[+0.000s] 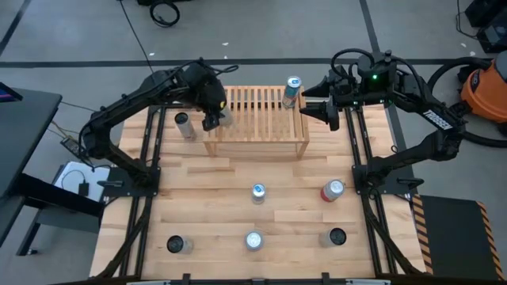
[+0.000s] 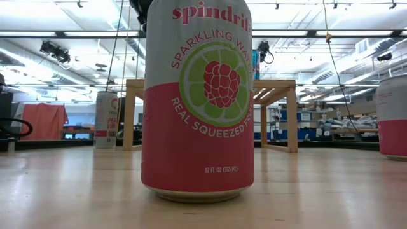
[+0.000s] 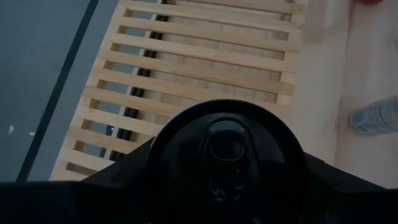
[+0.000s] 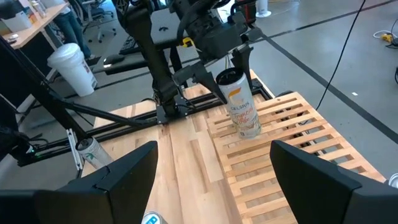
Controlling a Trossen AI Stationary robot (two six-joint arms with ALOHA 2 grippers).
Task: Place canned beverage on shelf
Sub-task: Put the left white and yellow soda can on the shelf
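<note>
The pale wooden shelf (image 1: 257,119) stands at the table's far middle, and its slatted top shows in both wrist views (image 3: 205,56) (image 4: 292,149). My left gripper (image 1: 212,115) is over the shelf's left end, shut on a white can with orange print and a black top (image 4: 241,109). That black top fills the left wrist view (image 3: 227,155). A blue-topped can (image 1: 293,91) stands on the shelf's far right corner. My right gripper (image 1: 310,111) is open and empty, level, just off the shelf's right end. My left gripper pinches the can's top end (image 4: 229,79), just below the black rim, between its two fingers (image 4: 244,59). The fingers come from above, slanting in from the table's left. The can stands nearly upright with its base (image 4: 250,132) on the slats at the shelf's left end.
A silver can (image 1: 184,125) stands on the table just left of the shelf. Several more cans stand on the near half of the table, among them a silver-topped one (image 1: 332,190) with a red lower body. A pink Spindrift can (image 2: 197,102) fills the low view.
</note>
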